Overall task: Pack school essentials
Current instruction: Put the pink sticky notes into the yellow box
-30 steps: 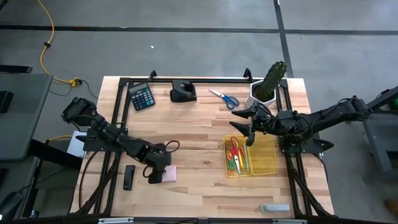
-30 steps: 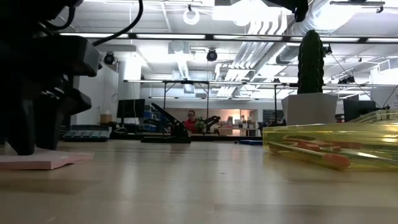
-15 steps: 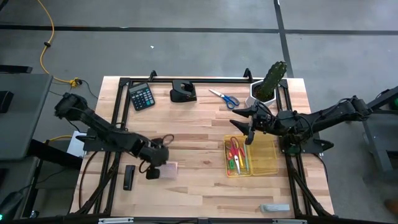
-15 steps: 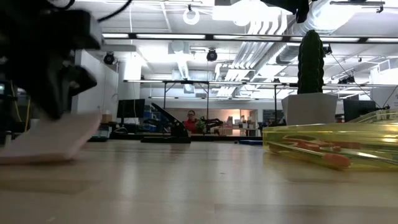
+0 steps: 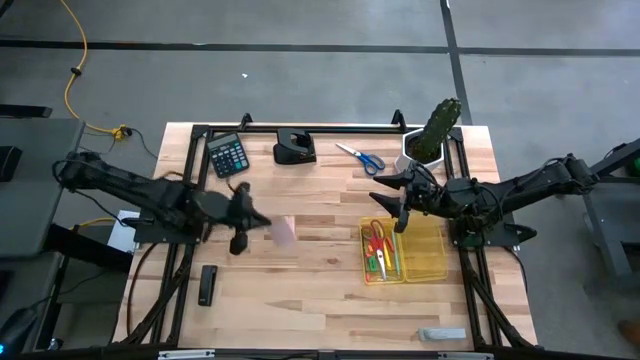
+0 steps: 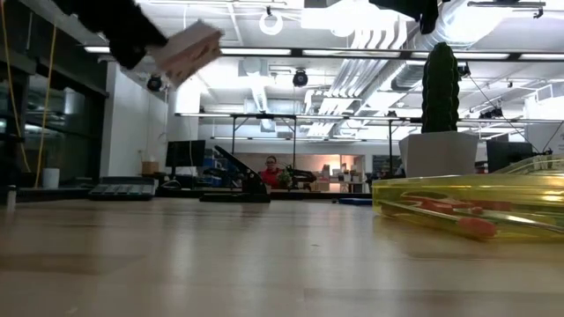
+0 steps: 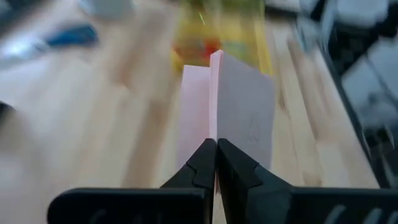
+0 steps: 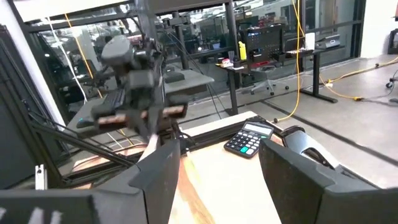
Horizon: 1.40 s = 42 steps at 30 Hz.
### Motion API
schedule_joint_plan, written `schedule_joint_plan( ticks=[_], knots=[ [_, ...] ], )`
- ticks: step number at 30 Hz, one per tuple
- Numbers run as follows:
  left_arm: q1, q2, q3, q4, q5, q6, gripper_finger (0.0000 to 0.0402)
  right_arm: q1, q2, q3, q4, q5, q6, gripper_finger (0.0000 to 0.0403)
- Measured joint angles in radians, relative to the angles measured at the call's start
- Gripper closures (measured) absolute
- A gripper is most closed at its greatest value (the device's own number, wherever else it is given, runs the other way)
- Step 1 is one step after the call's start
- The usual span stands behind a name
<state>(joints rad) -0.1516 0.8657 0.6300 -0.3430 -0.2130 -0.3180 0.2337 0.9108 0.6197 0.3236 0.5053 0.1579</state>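
My left gripper (image 5: 262, 226) is shut on the square pink sticky pad (image 5: 283, 232), which hangs in the air over the table's left middle; the low view shows the pad (image 6: 187, 48) high above the wood. My right gripper (image 5: 400, 200) hovers open and holds nothing, over the far left corner of the clear yellow tray (image 5: 428, 258). In the tray lie red-handled scissors (image 5: 376, 240) and thin pens (image 5: 385, 264). Blue-handled scissors (image 5: 361, 157) lie flat on the table near the far edge. My left gripper pinches the pad's near edge (image 7: 216, 138) between its two fingers. The fingers come from the table's left, slanting down. The pad juts out past the fingertips, tilted and clear of the table. How many sheets are caught I cannot tell.
A calculator (image 5: 228, 155) and a black desk holder (image 5: 294, 147) stand at the far edge. The cactus in its white pot (image 5: 432, 132) is at the far right. A black bar (image 5: 207, 285) lies near left, and a grey piece (image 5: 441, 334) near right. Bare wood lies between pad and tray.
My left gripper has shut on the pink pad, which lay flat on the table. It has risen and gone toward the far edge, tipping to a shallower slant. The pad first tilted up on one edge and now hangs clear of the table.
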Motion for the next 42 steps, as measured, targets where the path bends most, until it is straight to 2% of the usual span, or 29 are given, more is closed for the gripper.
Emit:
schedule_joint_plan(
  ticks=[7,13,22,30,37,42],
  knots=[
    [0.082,-0.176,0.001,0.128,-0.160,0.046,0.0401,0.000,0.003,0.000,0.006,-0.008,0.050,0.0190],
    [0.138,-0.189,0.002,0.304,-0.276,0.112,0.0401,0.000,0.047,0.000,0.093,-0.009,0.044,0.0190],
    [0.152,-0.104,0.002,0.368,-0.323,0.093,0.0401,-0.002,0.109,0.000,0.114,-0.010,0.104,0.0190],
    [0.151,0.094,0.002,0.644,-0.346,0.086,0.0401,-0.060,0.250,0.005,0.207,-0.009,0.227,0.0190],
    [0.151,0.267,0.003,0.830,-0.377,0.044,0.0401,-0.101,0.417,0.140,0.220,-0.009,0.180,0.0190],
    [0.151,0.331,0.044,0.830,-0.378,0.034,0.0401,-0.135,0.491,0.207,0.221,0.009,0.182,0.0190]
  ],
)
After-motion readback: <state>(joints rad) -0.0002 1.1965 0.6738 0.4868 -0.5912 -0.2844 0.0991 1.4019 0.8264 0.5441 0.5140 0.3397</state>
